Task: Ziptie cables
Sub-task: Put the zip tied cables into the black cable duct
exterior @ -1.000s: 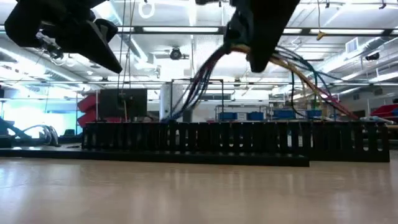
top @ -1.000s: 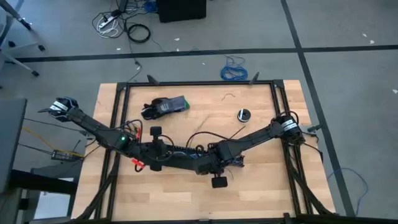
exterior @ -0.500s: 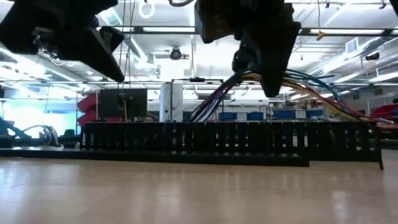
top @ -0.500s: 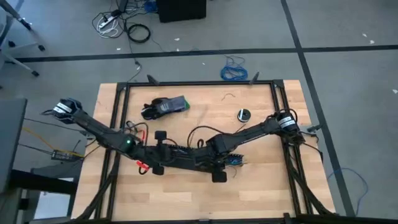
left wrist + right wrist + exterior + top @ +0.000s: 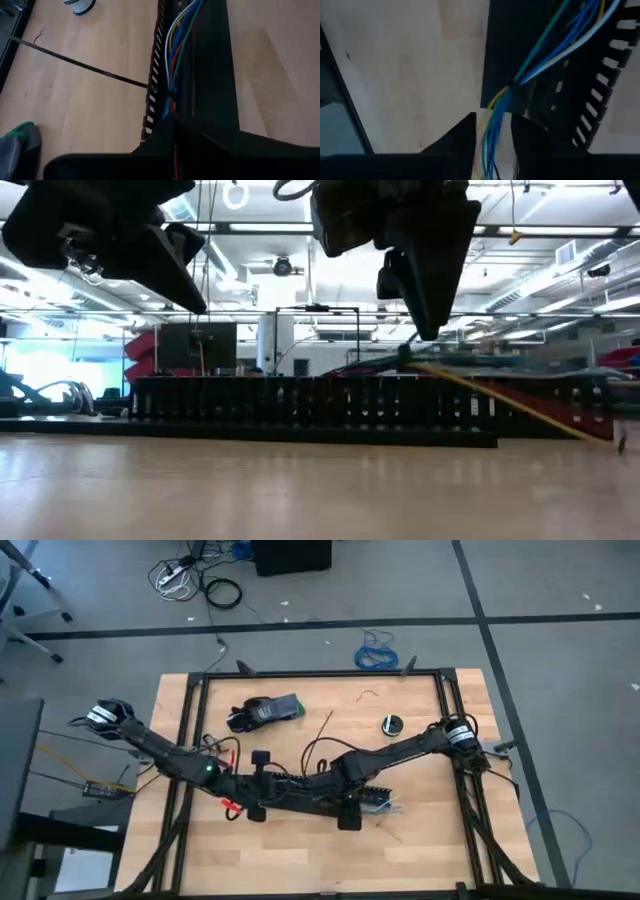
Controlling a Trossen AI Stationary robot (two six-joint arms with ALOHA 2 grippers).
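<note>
Down at the table's middle, the right gripper (image 5: 492, 145) has the cables (image 5: 555, 45) loose between its open fingers, directly over the black slotted channel (image 5: 300, 795). Their long axis follows the channel, with splayed ends poking out toward the right arm's side of the wooden table (image 5: 420, 850). One ziptie (image 5: 80, 64) slants away from the channel's comb edge across bare wood. Whether the left gripper (image 5: 262, 802), just alongside, is clamped or apart is hidden by its own housing. Beyond the table lies grey floor.
</note>
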